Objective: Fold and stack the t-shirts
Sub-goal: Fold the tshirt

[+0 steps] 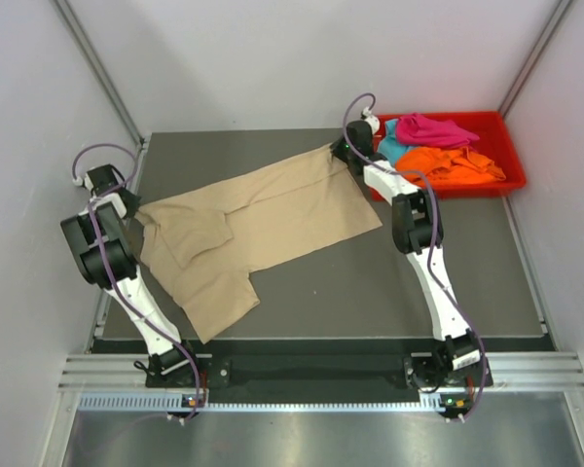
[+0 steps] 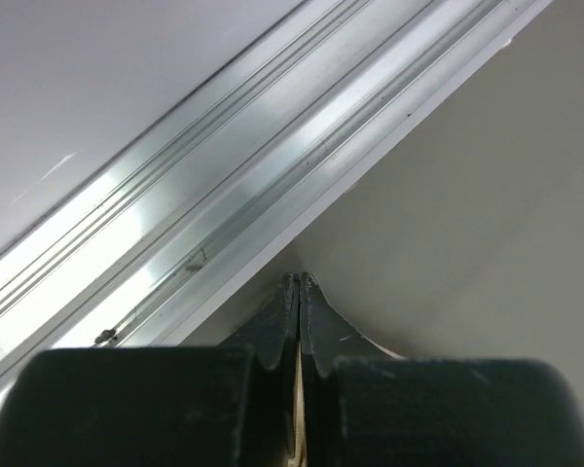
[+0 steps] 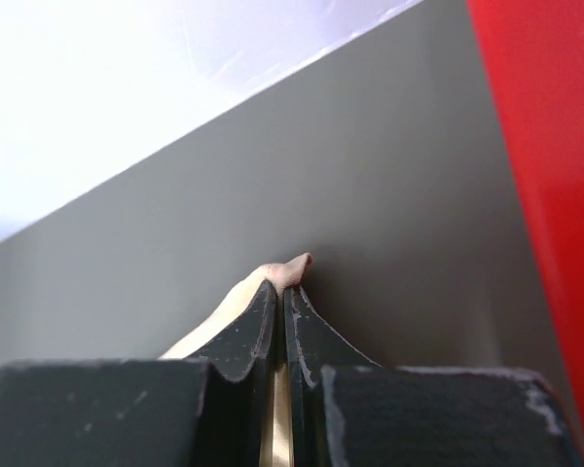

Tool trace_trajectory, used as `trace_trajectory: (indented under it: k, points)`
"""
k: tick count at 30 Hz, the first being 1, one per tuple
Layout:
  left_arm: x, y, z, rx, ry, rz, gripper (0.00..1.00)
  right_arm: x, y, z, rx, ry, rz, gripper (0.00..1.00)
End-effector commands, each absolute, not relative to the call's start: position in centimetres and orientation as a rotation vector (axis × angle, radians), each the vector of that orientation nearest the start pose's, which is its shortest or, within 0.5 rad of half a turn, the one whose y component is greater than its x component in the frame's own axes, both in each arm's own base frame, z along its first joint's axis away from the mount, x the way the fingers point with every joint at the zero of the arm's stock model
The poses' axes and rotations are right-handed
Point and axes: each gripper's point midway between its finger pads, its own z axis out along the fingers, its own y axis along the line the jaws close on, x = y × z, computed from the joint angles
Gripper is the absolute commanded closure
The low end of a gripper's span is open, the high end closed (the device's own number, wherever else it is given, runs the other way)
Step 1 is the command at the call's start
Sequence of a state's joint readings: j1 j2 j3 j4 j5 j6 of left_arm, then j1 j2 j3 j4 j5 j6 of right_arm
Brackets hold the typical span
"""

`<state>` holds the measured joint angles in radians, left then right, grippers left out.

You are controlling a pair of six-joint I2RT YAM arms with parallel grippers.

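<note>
The beige t-shirt (image 1: 263, 224) lies spread on the grey mat, stretched from the left edge to the back right. My left gripper (image 1: 136, 209) is shut on its left edge; a thin strip of beige cloth (image 2: 299, 413) shows between the closed jaws. My right gripper (image 1: 339, 151) is shut on its far right corner, and a tip of cloth (image 3: 287, 269) pokes out above the jaws. The magenta-pink (image 1: 436, 128), orange (image 1: 453, 165) and teal-blue (image 1: 393, 146) t-shirts lie bundled in the red tray (image 1: 506, 146).
The red tray stands at the back right, just right of my right gripper, and its wall fills the right side of the right wrist view (image 3: 550, 156). An aluminium rail (image 2: 224, 195) runs along the mat's left edge beside my left gripper.
</note>
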<state>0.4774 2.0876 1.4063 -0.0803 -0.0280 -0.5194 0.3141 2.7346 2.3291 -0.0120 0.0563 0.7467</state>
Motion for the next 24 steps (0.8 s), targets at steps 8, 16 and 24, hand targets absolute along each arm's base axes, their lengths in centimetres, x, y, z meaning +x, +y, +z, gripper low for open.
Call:
trace_trajectory:
  k: [8, 16, 24]
  points:
    - [49.9, 25.0, 7.6, -1.095, 1.915, -0.002, 0.98, 70.5, 21.9, 7.0, 0.550, 1.906, 0.666, 0.86]
    - [48.4, 25.0, 10.4, -1.076, 1.917, 0.101, 0.65, 69.3, 24.1, 12.1, 0.388, 1.910, 0.670, 0.57]
    - [45.8, 22.1, 14.1, -1.024, 1.950, 0.125, 0.53, 66.0, 24.4, 20.0, 0.265, 1.931, 0.626, 0.28]
